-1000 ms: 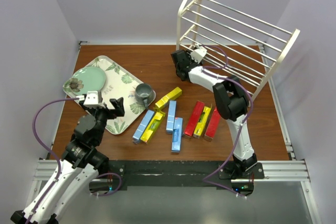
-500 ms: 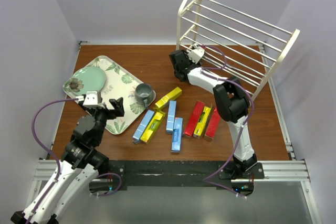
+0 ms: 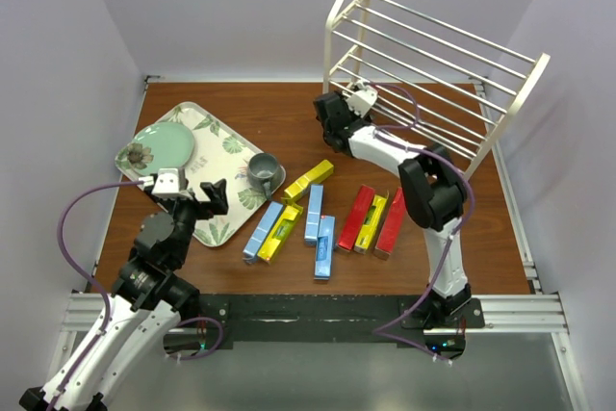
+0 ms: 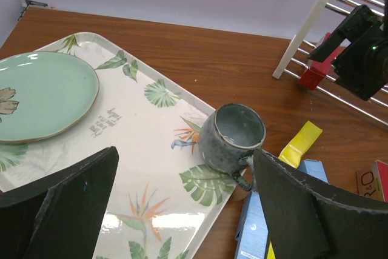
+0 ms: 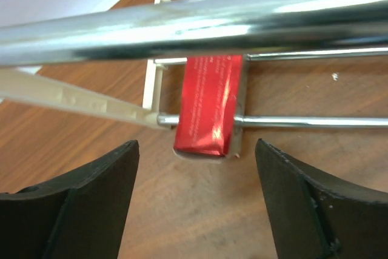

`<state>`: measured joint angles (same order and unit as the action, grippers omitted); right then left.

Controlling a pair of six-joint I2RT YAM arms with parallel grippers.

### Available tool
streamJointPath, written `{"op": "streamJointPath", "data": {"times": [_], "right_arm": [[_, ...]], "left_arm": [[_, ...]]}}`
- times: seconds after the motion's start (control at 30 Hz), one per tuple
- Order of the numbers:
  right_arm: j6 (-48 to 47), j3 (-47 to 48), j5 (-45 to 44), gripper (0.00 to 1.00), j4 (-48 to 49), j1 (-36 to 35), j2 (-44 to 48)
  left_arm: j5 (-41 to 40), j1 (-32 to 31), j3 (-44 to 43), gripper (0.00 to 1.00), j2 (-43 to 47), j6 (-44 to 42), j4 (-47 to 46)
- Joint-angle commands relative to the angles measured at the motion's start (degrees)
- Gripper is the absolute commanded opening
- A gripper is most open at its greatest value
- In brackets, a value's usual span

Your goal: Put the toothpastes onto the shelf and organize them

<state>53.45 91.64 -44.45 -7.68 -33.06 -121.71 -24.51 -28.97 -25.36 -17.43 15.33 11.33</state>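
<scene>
The change is all in your right arm, and it is slight; its elbow has slid toward the right side of the top view and sits a little lower there than a second ago; the forearm from elbow to wrist now stretches longer across that view; the right gripper edged left half a second ago and has since come back right; it ends almost where it began, at the foot of the shelf, beside its arched end frame.
</scene>
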Motion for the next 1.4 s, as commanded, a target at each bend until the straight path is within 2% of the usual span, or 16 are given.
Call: {"op": "streamJointPath", "data": {"times": [0.0,0.03,0.13,0.27,0.5,0.87,1.03,1.17,1.37], "right_arm": [[-2.6,-3.9,2.9,0.86,1.6,-0.5,10.2],[-3.2,-4.9,4.0,0.91,1.7,-0.6,11.5],[-6.9,-8.7,9.5,0.97,1.1,-0.7,16.4],[-10.4,-16.1,17.1,0.99,-2.1,-0.7,24.1],[-8.7,-29.0,17.1,0.99,-14.4,-0.8,39.9],[1.1,-44.3,18.1,0.99,-36.9,-1.1,63.0],[3.0,-49.5,20.8,0.98,-39.5,-1.2,65.3],[3.8,-51.1,22.9,0.98,-36.9,-1.2,63.3],[5.2,-54.2,22.1,0.90,-34.4,-1.4,62.5]], "left_arm": [[-0.1,-0.2,-0.4,0.98,0.5,-0.6,-1.7],[-0.1,-0.3,-0.4,0.98,0.6,-0.6,-1.8],[-0.1,-0.3,-0.5,0.99,0.6,-0.6,-1.8],[0.0,-0.3,-0.4,0.99,1.2,-0.6,-1.8],[1.0,-0.3,-0.1,0.99,1.6,-0.7,-2.5],[1.3,-1.2,0.4,0.99,2.1,-0.7,-3.2],[1.4,-1.6,0.3,0.99,2.2,-0.6,-3.1],[1.4,-2.5,0.3,0.99,2.2,-0.6,-3.0],[1.3,-3.2,0.2,0.99,2.1,-0.6,-2.9]]}}
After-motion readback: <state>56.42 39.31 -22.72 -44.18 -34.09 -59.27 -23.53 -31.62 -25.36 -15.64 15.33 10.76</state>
